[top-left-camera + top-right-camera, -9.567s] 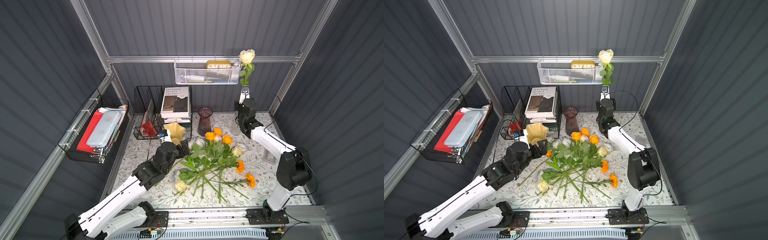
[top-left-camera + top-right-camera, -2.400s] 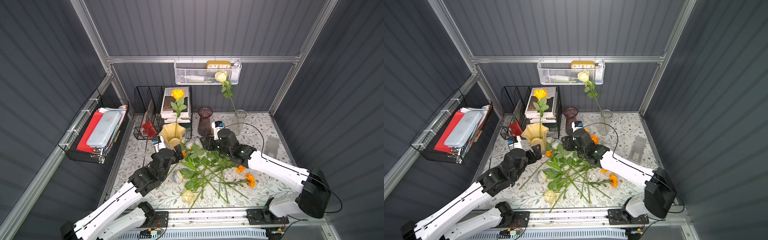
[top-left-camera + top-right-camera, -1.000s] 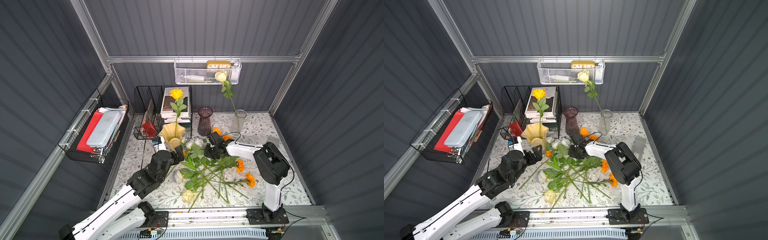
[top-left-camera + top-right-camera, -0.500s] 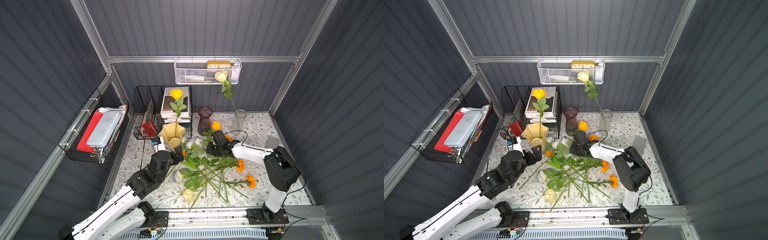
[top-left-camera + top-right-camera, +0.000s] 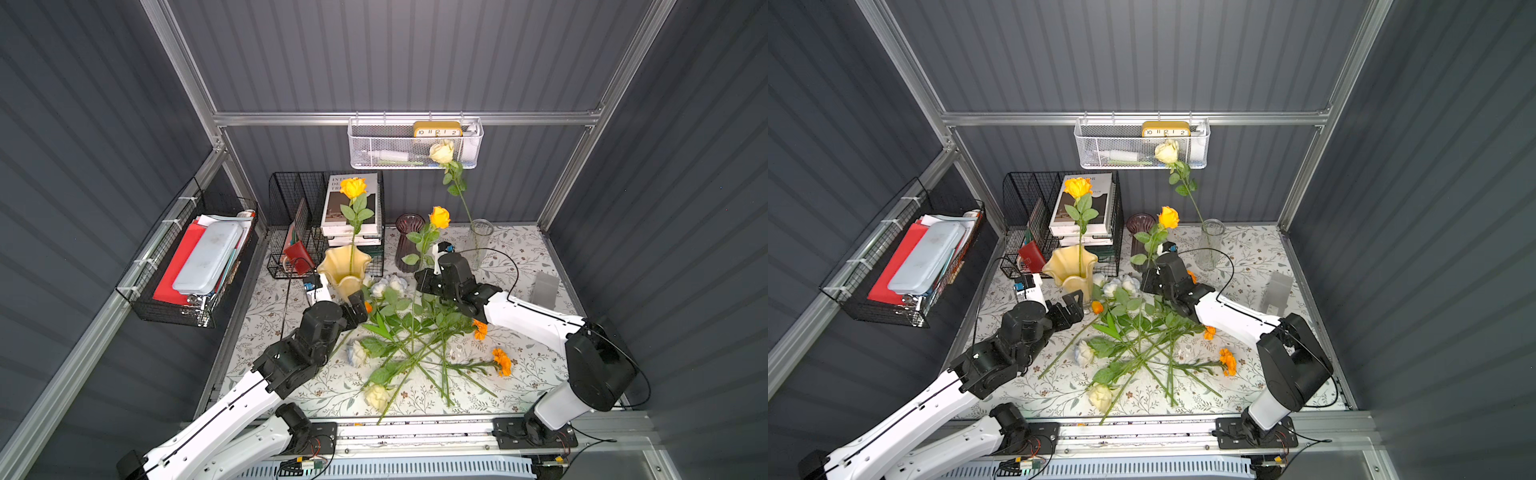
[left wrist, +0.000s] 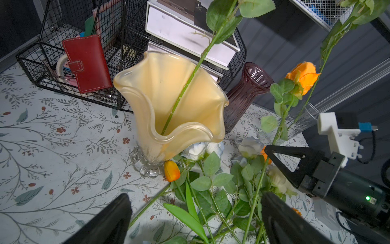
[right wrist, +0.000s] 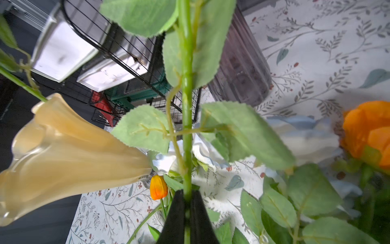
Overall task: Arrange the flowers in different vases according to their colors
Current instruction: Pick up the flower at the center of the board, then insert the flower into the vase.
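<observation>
My right gripper (image 5: 420, 281) (image 7: 187, 193) is shut on the green stem of a yellow-orange rose (image 5: 439, 216) (image 5: 1168, 217), which stands upright in front of the dark purple vase (image 5: 409, 243). The creamy-yellow vase (image 5: 347, 284) (image 6: 147, 118) holds one yellow-orange rose (image 5: 353, 188). A cream rose (image 5: 441, 151) leans in the clear glass vase (image 5: 478, 245). More flowers (image 5: 415, 332) lie crossed on the tablecloth: bluish-white roses, a cream rose, orange marigolds. My left gripper (image 5: 358, 307) (image 6: 196, 197) is open, high beside the creamy-yellow vase at the pile's edge, holding nothing.
A black wire rack (image 5: 299, 216) with books and a red wallet stands behind the creamy-yellow vase. A white mesh basket (image 5: 374, 145) with a clock hangs on the back wall. A wire basket (image 5: 191, 270) hangs at the left. A frosted box (image 5: 545, 284) stands at the right.
My right gripper has shut on the rose's stem and raised it from the pile, so the bloom has gone up in front of the purple vase. The left arm has stayed put.
</observation>
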You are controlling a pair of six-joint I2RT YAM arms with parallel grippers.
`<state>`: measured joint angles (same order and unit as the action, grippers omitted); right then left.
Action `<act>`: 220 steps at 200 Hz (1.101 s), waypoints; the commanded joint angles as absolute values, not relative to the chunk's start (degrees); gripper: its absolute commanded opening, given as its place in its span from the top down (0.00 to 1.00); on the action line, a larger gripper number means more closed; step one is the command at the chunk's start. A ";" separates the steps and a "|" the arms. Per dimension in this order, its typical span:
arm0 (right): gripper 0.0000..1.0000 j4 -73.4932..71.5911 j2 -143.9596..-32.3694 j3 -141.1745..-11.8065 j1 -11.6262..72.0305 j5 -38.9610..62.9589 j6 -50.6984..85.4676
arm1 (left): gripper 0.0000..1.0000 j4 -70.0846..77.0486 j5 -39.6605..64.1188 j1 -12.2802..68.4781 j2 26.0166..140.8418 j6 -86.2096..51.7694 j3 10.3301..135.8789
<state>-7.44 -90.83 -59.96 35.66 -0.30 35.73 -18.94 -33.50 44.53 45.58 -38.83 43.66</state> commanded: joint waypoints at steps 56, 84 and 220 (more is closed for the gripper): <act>1.00 -14.83 -86.17 -63.83 36.01 2.13 25.08 | 0.01 -18.48 -34.30 44.32 46.43 -37.21 43.16; 1.00 -14.03 -85.37 -67.16 37.46 2.94 21.59 | 0.01 -17.87 -34.28 44.37 46.79 -37.07 42.98; 1.00 -30.57 -91.97 -92.11 42.28 -1.25 14.03 | 0.01 -30.94 -46.95 44.08 46.41 -48.87 46.18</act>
